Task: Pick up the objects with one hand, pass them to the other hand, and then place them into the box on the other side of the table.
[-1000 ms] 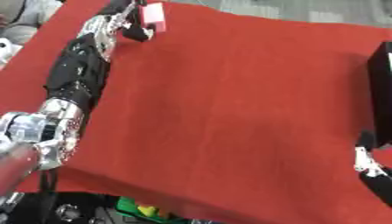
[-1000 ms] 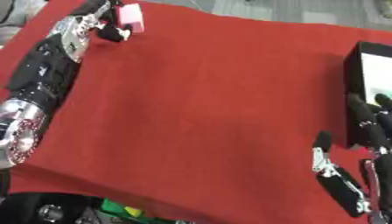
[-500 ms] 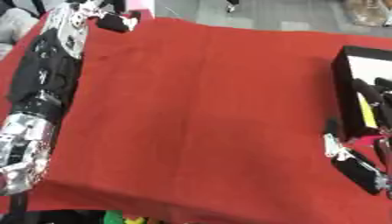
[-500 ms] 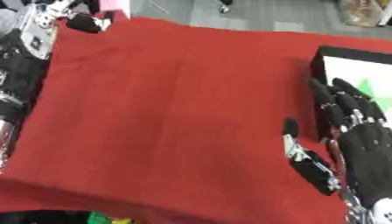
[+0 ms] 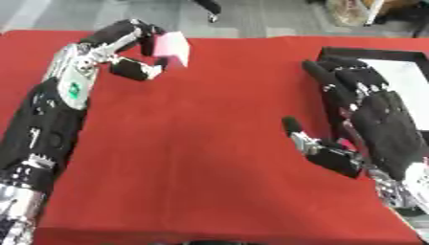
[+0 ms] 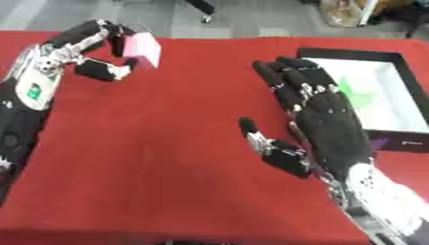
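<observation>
A small pink box [image 5: 172, 47] is held near the far left of the red table, pinched between the fingers and thumb of my left hand [image 5: 127, 42]. My right hand [image 6: 317, 119] hovers open over the table's right half, fingers straight and pointing away, thumb [image 6: 266, 146] spread to the left. It holds nothing and is well apart from the pink box. Behind it at the right edge lies the black box [image 6: 366, 91] with a white and green inside.
The red cloth [image 5: 201, 124] covers the whole table. Grey floor runs beyond the far edge, with some bags at the upper right.
The camera has swung, shifting the whole picture. My right hand has risen into full view over the table's right half, open. My left hand still holds the pink box.
</observation>
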Robot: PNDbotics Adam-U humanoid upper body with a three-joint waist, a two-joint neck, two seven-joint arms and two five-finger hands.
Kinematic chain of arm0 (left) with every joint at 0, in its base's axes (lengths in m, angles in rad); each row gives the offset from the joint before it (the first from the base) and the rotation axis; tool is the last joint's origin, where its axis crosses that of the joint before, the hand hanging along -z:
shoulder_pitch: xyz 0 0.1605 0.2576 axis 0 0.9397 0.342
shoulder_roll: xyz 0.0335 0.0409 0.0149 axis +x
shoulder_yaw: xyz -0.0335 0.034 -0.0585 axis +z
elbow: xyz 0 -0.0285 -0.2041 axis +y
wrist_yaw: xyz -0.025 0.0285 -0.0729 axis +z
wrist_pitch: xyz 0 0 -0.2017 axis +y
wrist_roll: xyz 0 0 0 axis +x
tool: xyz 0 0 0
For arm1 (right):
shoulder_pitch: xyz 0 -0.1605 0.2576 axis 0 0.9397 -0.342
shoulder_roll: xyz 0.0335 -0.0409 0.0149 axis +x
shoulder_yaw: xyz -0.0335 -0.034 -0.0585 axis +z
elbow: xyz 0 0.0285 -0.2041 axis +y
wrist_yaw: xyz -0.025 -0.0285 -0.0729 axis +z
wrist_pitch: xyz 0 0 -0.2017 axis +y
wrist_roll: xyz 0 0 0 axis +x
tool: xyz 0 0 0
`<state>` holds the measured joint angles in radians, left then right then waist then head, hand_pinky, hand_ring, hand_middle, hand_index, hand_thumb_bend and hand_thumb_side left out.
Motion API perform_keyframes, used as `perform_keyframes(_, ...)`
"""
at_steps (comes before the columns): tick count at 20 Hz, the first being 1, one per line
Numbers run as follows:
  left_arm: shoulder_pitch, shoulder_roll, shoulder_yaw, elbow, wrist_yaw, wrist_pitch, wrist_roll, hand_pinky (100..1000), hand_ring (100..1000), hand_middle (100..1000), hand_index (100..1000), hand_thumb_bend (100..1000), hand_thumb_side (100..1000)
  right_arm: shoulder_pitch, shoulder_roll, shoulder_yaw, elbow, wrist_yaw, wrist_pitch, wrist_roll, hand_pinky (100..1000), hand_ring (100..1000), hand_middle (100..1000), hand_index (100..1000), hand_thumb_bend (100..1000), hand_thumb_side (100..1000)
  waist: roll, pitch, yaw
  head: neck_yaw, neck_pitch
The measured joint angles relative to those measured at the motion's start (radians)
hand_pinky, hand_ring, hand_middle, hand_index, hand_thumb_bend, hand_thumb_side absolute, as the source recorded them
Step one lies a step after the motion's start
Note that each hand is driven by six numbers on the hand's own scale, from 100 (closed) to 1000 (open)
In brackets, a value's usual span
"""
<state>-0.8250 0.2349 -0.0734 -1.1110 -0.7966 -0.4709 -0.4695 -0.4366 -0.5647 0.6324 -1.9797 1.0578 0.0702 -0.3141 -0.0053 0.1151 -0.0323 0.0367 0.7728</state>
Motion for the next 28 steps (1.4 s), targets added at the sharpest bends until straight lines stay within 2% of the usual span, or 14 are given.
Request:
perform_keyframes(5,0.0,-0.052,-0.12,0.007,0.077,-0.076,-0.053,716,488,425,619,100,545,-0.045,0.0,0.016,0.0,0.033,-0.075,0.073,894,827,852,965,461,377,0.006,0.0,0.006,-0.032,0.0)
perform_keyframes(6,0.0,-0.053,-0.142,0.017,0.122,-0.1,-0.068,716,488,425,619,100,552,-0.049,0.0,0.015,0.0,0.04,-0.093,0.09,900,829,858,968,467,377,0.006,0.0,0.007,-0.039,0.0)
perform_keyframes(7,-0.001,-0.047,-0.161,0.026,0.207,-0.099,-0.081,717,488,425,619,100,553,-0.05,0.0,0.015,0.0,0.047,-0.111,0.108,906,833,864,971,471,379,0.007,0.0,0.007,-0.044,0.0)
perform_keyframes(8,-0.004,-0.032,-0.176,0.028,0.323,-0.07,-0.109,718,488,425,619,100,550,-0.049,-0.001,0.015,0.0,0.051,-0.127,0.126,908,835,867,972,474,380,0.007,0.0,0.007,-0.05,0.0)
perform_keyframes(11,-0.023,0.045,-0.2,-0.015,0.677,0.073,-0.252,718,487,424,619,100,541,-0.037,-0.008,0.017,0.0,0.06,-0.158,0.163,910,845,870,976,484,379,0.008,0.0,0.008,-0.064,0.0)
perform_keyframes(13,-0.03,0.09,-0.208,-0.063,0.816,0.143,-0.322,719,487,423,620,100,539,-0.022,-0.015,0.029,0.0,0.065,-0.167,0.176,914,849,874,979,486,379,0.008,0.0,0.009,-0.07,0.0)
perform_keyframes(15,-0.031,0.12,-0.213,-0.104,0.891,0.186,-0.365,720,487,423,620,100,535,-0.011,-0.02,0.044,0.0,0.069,-0.171,0.186,916,847,876,980,486,376,0.008,0.0,0.01,-0.078,0.0)
perform_keyframes(18,-0.031,0.142,-0.222,-0.139,0.936,0.214,-0.394,720,488,424,621,100,543,-0.012,-0.025,0.053,0.0,0.078,-0.172,0.193,918,838,877,982,472,376,0.008,0.0,0.011,-0.086,0.0)
perform_keyframes(23,-0.032,0.148,-0.259,-0.152,0.927,0.22,-0.399,721,492,426,623,100,525,-0.03,-0.025,0.048,0.0,0.089,-0.168,0.191,914,817,865,980,462,376,0.008,-0.003,0.012,-0.091,0.0)
perform_keyframes(28,-0.031,0.152,-0.277,-0.13,0.871,0.197,-0.377,724,501,431,628,100,522,-0.049,-0.024,0.032,0.0,0.11,-0.118,0.164,908,808,855,978,470,383,0.009,-0.004,0.009,-0.096,0.0)
